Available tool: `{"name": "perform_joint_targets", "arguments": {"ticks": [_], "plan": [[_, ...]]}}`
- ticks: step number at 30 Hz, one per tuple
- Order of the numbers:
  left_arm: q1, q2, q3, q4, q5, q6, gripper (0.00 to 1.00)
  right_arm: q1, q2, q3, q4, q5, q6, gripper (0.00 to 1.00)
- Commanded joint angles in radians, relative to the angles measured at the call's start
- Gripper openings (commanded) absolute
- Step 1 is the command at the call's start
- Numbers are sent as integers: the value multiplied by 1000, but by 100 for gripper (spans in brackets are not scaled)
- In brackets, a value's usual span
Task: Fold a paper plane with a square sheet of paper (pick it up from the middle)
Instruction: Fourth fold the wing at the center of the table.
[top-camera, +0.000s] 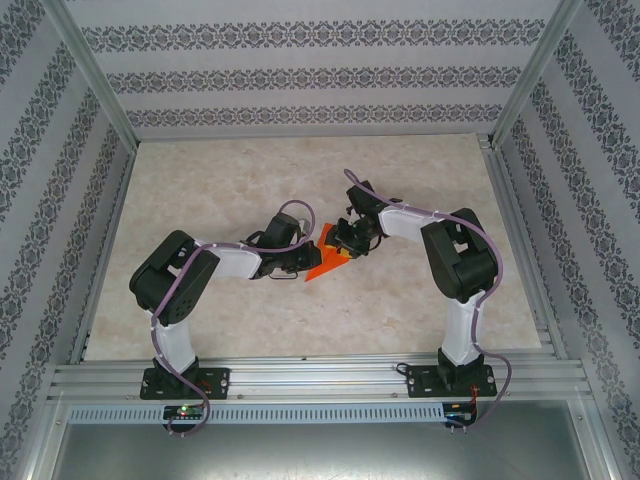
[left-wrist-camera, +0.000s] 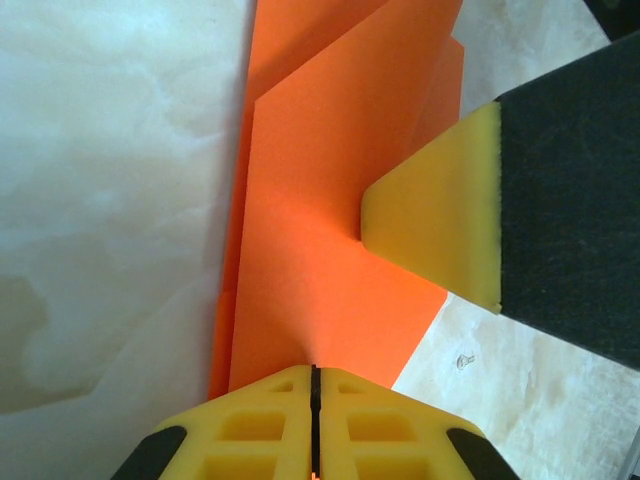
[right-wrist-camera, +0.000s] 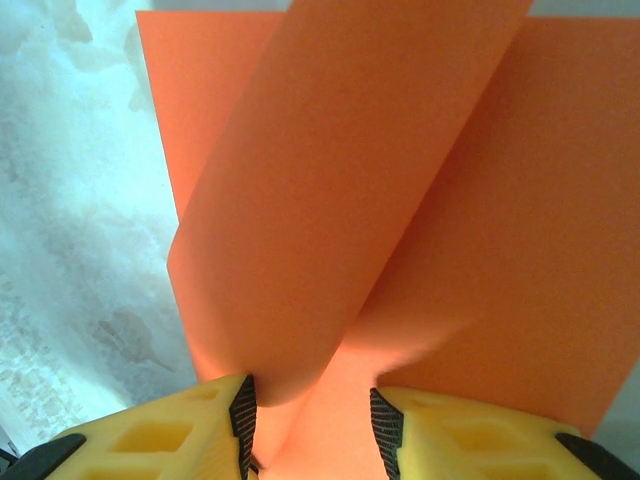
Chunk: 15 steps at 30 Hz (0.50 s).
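Observation:
The orange-red sheet of paper (top-camera: 326, 258), partly folded into layered flaps, lies mid-table between my two grippers. My left gripper (top-camera: 300, 262) is shut on the near edge of the paper (left-wrist-camera: 320, 200); its jaws (left-wrist-camera: 313, 370) meet, with orange showing in the slit. In the left wrist view, one yellow pad (left-wrist-camera: 430, 215) of the right gripper presses on the sheet. My right gripper (top-camera: 345, 245) stands open over the paper (right-wrist-camera: 340, 180). A curled fold bulges up between its fingers (right-wrist-camera: 310, 395) and touches the left pad (right-wrist-camera: 238, 400).
The marbled tabletop (top-camera: 250, 180) is ringed by aluminium rails (top-camera: 310, 375) and patterned walls (top-camera: 300, 70). Both arms bend inward and meet at the centre. A small mark (left-wrist-camera: 463, 360) shows on the table beside the paper.

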Motion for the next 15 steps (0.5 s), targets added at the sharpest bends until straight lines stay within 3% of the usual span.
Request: {"name": "perform_joint_targets", "arguments": {"ticks": [1,15], "plan": [[8,22,18,-34,-16,19,10,5,169,-78,-109,248,-8,41],[9,18,11,-36,-15,23,10,7,191,-71,-121,254,-4,37]]}}
